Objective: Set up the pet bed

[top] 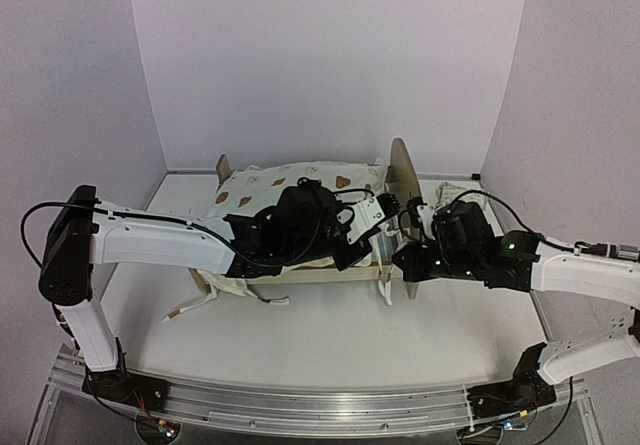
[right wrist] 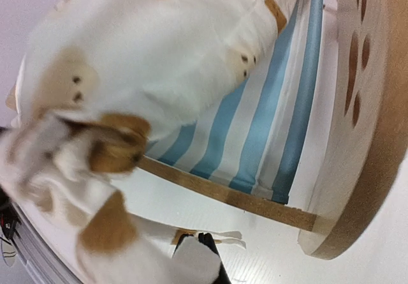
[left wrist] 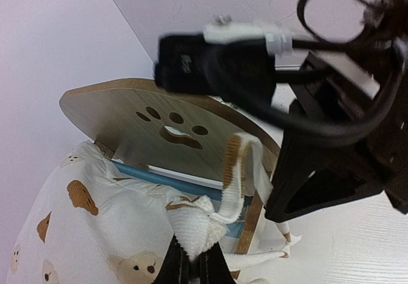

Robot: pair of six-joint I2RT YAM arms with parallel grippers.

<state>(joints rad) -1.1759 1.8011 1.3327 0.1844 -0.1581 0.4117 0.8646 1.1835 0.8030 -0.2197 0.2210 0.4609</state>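
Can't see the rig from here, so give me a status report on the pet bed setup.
Left hand pinching quilt corner. Right hand looks shut on quilt tie strap. Pet bed upright, quilt partway over striped mattress, headboard end bare. No obstruction seen.

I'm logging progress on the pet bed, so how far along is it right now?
Done: the striped mattress sits in the pet bed frame, and the bear-print quilt covers most of it. In hand: the left gripper pinches the quilt's corner near the headboard. Remaining, probably: settle and release the quilt; no pillow shows on the bed.
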